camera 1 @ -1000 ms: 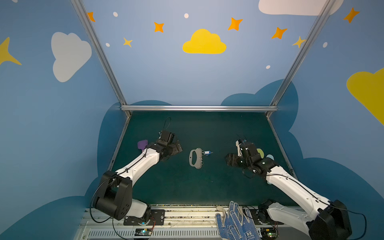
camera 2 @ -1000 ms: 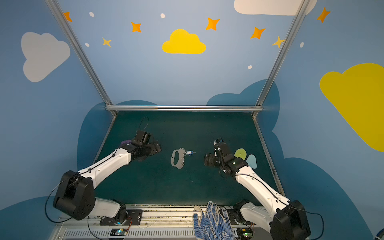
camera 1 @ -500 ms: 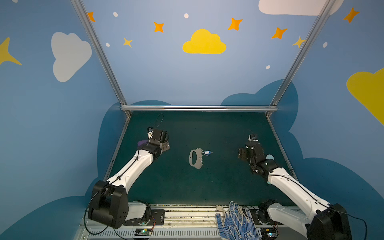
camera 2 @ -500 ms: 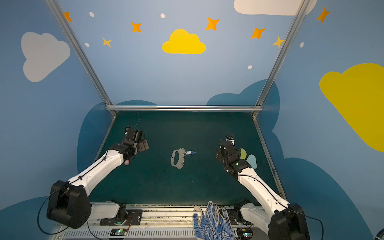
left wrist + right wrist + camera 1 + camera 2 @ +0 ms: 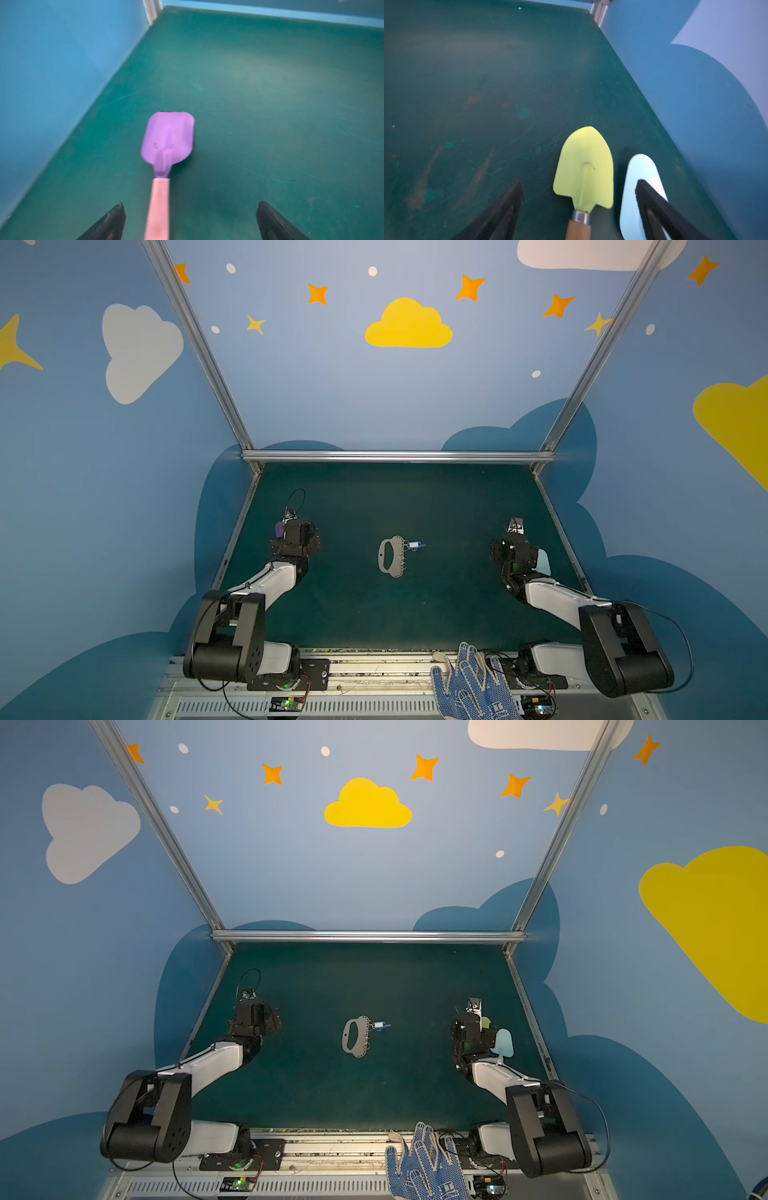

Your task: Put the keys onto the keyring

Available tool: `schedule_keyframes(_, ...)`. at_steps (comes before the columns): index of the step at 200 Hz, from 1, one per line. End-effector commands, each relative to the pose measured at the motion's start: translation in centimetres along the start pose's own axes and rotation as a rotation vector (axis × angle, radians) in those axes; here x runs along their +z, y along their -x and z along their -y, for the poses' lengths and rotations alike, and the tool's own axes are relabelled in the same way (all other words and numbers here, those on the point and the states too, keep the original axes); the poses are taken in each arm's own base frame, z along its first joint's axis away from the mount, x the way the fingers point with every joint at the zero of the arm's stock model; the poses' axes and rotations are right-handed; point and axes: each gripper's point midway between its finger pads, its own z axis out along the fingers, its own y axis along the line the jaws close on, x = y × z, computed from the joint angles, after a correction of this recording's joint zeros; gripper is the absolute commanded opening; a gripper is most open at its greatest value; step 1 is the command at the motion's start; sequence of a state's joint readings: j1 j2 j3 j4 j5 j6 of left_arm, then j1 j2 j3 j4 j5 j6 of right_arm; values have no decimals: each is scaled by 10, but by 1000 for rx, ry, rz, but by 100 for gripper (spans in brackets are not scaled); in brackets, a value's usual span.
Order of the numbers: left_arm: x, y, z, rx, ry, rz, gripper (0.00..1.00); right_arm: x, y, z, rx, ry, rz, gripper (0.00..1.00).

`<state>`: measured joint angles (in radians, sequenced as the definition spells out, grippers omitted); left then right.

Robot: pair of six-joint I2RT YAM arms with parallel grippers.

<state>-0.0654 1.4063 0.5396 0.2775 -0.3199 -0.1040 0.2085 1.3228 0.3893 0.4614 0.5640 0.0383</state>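
The keys [image 5: 414, 546], with their blue tag, lie at the holed edge of the keyring [image 5: 390, 556] in the middle of the dark green mat [image 5: 415, 497]. Whether they are hooked on is too small to tell. Both arms sit well apart from them. The left gripper [image 5: 191, 204] is spread wide above a purple spatula [image 5: 168, 139]. The right gripper [image 5: 579, 182] is spread wide above a yellow-green trowel [image 5: 584, 166], just beside a pale blue scraper [image 5: 641, 166]. Neither grips anything. The mat is scratched and stained. Blue walls [image 5: 332, 385] painted with clouds and stars rise behind an aluminium frame [image 5: 395, 455].
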Motion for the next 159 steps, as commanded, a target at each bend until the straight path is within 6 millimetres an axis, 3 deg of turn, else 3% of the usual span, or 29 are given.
schedule_keyframes(1,-3,33,19,20,-116,176,100,-3,42,-10,66,119,200,87)
schedule_keyframes(22,2,11,24,21,-171,224,100,9,33,-20,111,245,196,87)
schedule_keyframes(35,5,12,27,-4,-187,252,100,18,20,-27,112,285,188,87)
schedule_keyframes(48,10,10,28,26,-217,164,100,21,31,-37,91,331,245,87)
schedule_keyframes(57,15,12,25,-16,-234,152,100,23,29,-41,74,346,172,87)
schedule_keyframes(58,15,12,25,-18,-235,152,100,26,20,-42,64,347,127,87)
schedule_keyframes(59,15,12,25,-19,-236,153,100,25,27,-41,67,346,145,87)
schedule_keyframes(69,15,11,25,-2,-238,143,100,27,30,-41,83,360,147,91)
schedule_keyframes(159,12,12,23,6,-205,167,100,27,26,-44,68,386,120,91)
